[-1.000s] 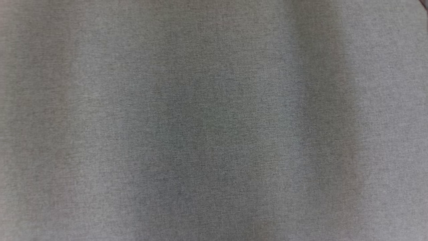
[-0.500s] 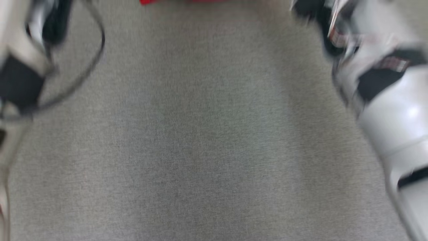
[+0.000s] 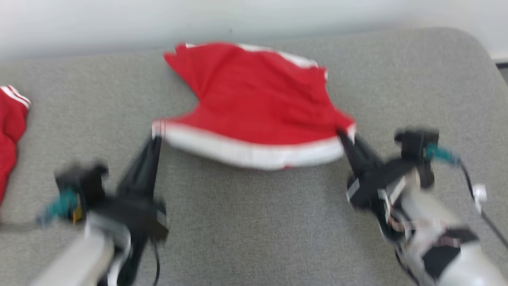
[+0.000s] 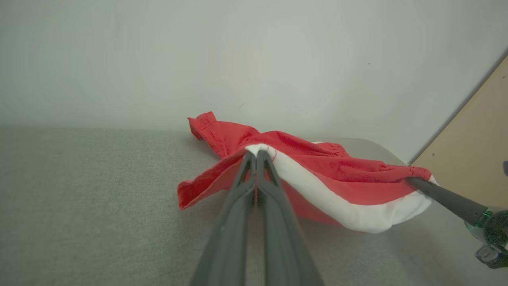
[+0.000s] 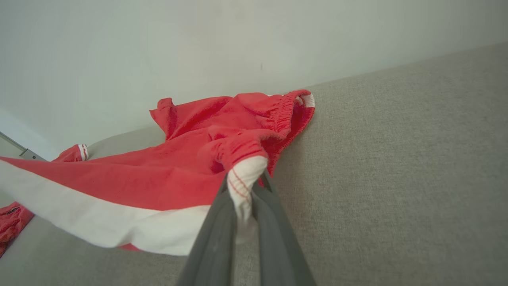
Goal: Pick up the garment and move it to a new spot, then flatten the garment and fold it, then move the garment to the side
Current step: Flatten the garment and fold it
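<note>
Holding noted in the head view (blurred): the left gripper (image 3: 156, 139) and right gripper (image 3: 342, 135) each have their fingers closed on one end of the white band of the red garment (image 3: 254, 103). The band is stretched between the two sets of fingertips, and the red body lies beyond them on the grey padded surface (image 3: 254, 230), towards the wall. A second red garment (image 3: 10, 119) lies well out to the side of the left fingers, untouched. Left wrist view: the left fingers are pressed together on the band's corner at their tips. The cloth runs from there across to the right gripper's dark finger (image 4: 436, 192). The band sags between them and looks just clear of the surface. Right wrist view: the right fingers are clamped on a bunched white corner, with the gathered red fabric just past the tips. A striped edge of the second garment shows beyond the stretched band. Progress, as a judgement: the pick-up is made and the cloth is spread by two corners, so this is the relocating or laying-out stage. The garment is not yet flat, with wrinkles and a folded-over far edge. Flattening, folding and moving aside remain. Count: two grippers, two fingers each; two red garments, one held; one surface.
</note>
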